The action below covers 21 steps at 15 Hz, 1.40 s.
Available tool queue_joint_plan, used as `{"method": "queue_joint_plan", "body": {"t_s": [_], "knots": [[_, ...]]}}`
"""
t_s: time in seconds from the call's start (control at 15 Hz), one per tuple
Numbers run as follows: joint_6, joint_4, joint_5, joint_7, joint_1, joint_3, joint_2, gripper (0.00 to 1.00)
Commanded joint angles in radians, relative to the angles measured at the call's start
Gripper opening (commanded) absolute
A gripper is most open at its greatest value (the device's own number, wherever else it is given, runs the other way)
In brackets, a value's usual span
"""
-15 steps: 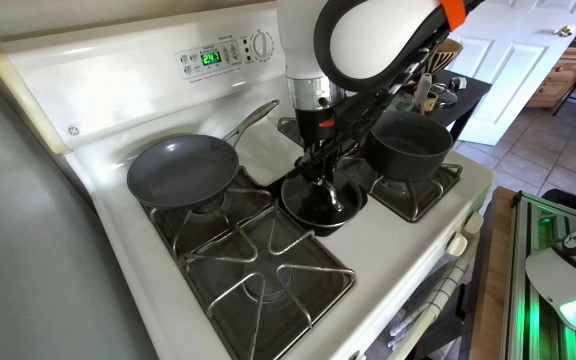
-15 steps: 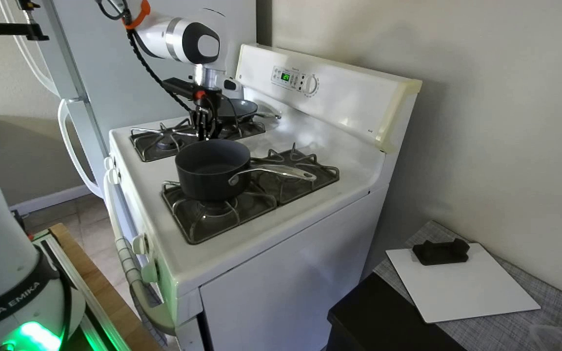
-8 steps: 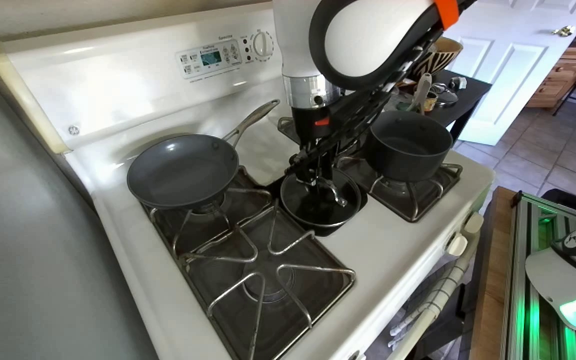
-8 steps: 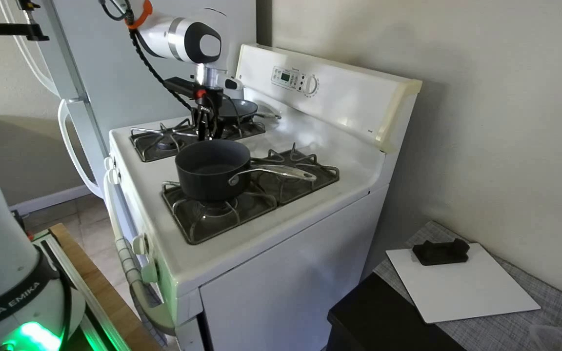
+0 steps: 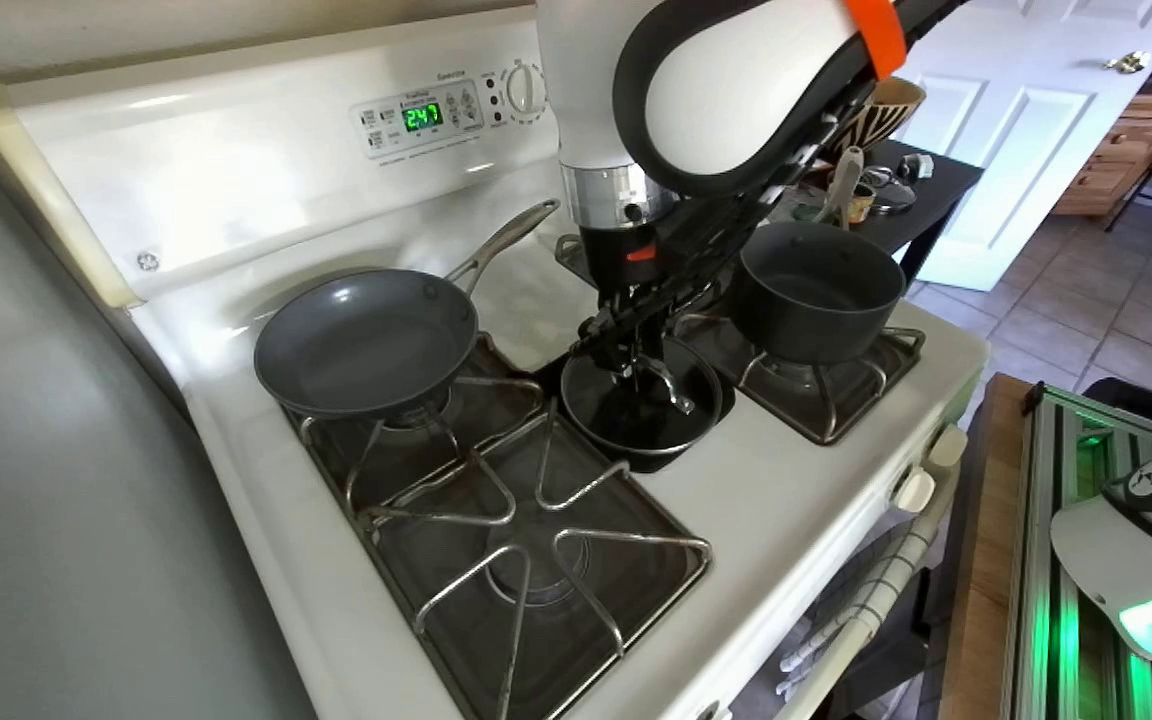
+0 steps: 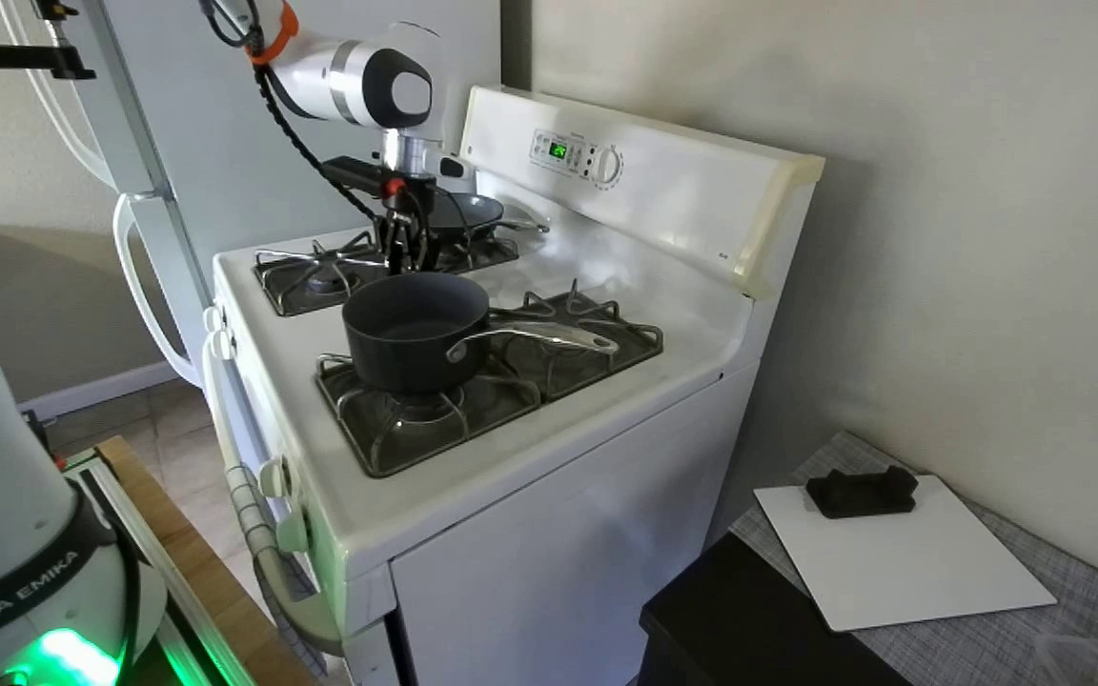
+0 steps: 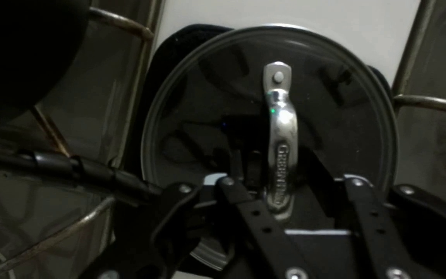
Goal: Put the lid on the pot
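The lid (image 5: 648, 432) is round clear glass with a metal rim and an arched silver handle. It lies on a dark pad in the middle of the stove; it fills the wrist view (image 7: 207, 100) and is hidden in an exterior view. My gripper (image 5: 641, 378) is over the lid, pointing down. In the wrist view the gripper (image 7: 285, 174) is open, its fingers apart on either side of the handle's lower end. The dark grey pot (image 5: 796, 325) stands uncovered on a burner; it also shows in an exterior view (image 6: 396, 353) and partly in the wrist view (image 7: 21, 58).
The grey frying pan (image 5: 366, 340) sits on a back burner. Its metal handle (image 5: 511, 235) points toward the control panel (image 5: 426, 118). The pot's long silver handle (image 6: 549, 333) points toward the stove's back. A bare grate (image 5: 536, 560) is at the front.
The gripper has shifted slightly left in an exterior view and dropped a little most recently. The lid's handle has turned slightly. The pot and pan have not moved.
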Motion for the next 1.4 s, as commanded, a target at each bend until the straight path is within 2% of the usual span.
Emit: {"method": "queue_joint_plan", "body": {"t_s": [0.0,0.07,0.13,0.73,1.33], "knots": [[0.008,0.017,-0.032,0.010,0.010,-0.004,0.024,0.12],[0.006,0.019,-0.037,0.010,0.010,-0.005,0.025,0.03],[0.005,0.021,-0.042,0.010,0.009,-0.006,0.024,0.00],[-0.008,0.022,-0.015,-0.018,0.001,-0.001,0.006,0.00],[-0.048,0.024,0.012,-0.055,-0.004,0.008,-0.099,0.00]]}}
